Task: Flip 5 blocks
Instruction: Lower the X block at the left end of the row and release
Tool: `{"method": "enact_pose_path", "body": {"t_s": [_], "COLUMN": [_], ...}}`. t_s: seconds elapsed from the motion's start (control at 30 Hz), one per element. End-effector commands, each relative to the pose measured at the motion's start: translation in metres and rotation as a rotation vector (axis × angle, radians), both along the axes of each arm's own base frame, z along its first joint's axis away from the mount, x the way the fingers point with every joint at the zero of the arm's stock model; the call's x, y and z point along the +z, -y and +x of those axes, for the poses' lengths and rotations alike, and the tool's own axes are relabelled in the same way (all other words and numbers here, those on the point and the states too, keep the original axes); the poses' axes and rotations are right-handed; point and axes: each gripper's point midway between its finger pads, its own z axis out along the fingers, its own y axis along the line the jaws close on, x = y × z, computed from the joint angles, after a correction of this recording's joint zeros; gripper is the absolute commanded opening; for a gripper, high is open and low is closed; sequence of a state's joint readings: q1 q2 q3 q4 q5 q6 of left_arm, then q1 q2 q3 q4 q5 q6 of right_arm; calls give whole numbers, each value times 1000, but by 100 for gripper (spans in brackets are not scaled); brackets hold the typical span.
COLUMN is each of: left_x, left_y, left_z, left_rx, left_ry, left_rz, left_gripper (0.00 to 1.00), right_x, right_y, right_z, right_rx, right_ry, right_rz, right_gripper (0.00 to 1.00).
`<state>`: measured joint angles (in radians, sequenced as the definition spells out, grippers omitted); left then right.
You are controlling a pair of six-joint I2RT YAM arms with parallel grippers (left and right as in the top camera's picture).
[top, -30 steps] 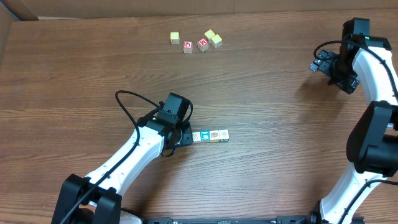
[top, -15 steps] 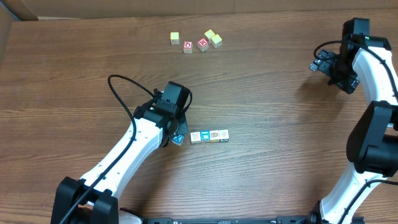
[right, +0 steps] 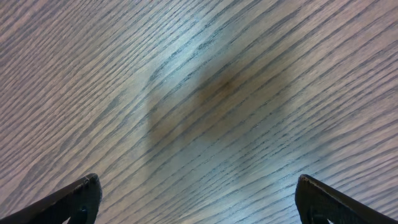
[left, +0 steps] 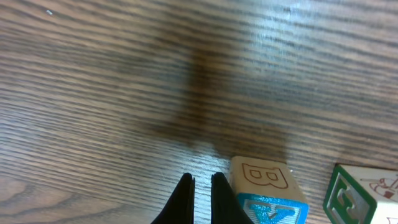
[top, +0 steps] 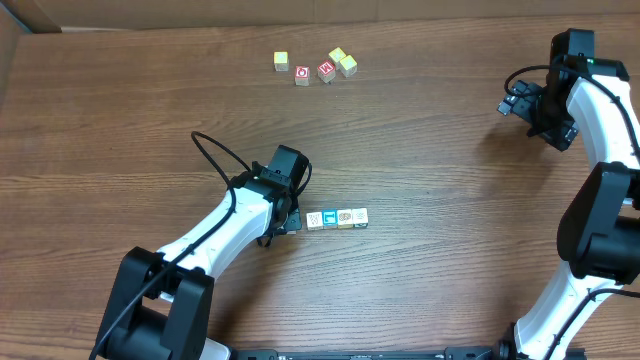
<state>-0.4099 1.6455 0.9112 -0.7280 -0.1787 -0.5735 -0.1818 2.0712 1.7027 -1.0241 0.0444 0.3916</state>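
Block (left: 264, 179) seemingly released; left hand (left: 201, 182) now shut beside it.

Table (top: 120, 120) is mid-brown wood with dark streaky grain. In the row of four blocks (top: 337, 218), one's cream, one's bright blue, and two have greyish-tan patterns, I think; they're tiny from above. On the wrist cam there's a cream block (left: 261, 177) with a tan outlined B and a blue-printed face. Its neighbour (left: 348, 199) is green-bordered. The far cluster (top: 320, 65) is three yellow, two red. The left arm (top: 215, 235) and right arm (top: 600, 110) are white with black.
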Motion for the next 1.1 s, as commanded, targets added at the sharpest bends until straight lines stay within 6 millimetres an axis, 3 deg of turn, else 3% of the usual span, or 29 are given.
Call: {"method": "enact_pose_path", "body": {"t_s": [0.0, 1.07], "left_x": [-5, -2], "left_y": [2, 28], "left_z": [-5, 14], "left_rx": [-11, -33], "left_ry": [-26, 37], "left_rz": [-17, -147], "left_gripper": [4, 9], "right_x": [23, 23], "right_y": [3, 3], "right_z": [6, 6], "right_rx": [4, 4], "right_ry": [57, 57], "right_rz": [-19, -19], "right_gripper": [100, 100]}}
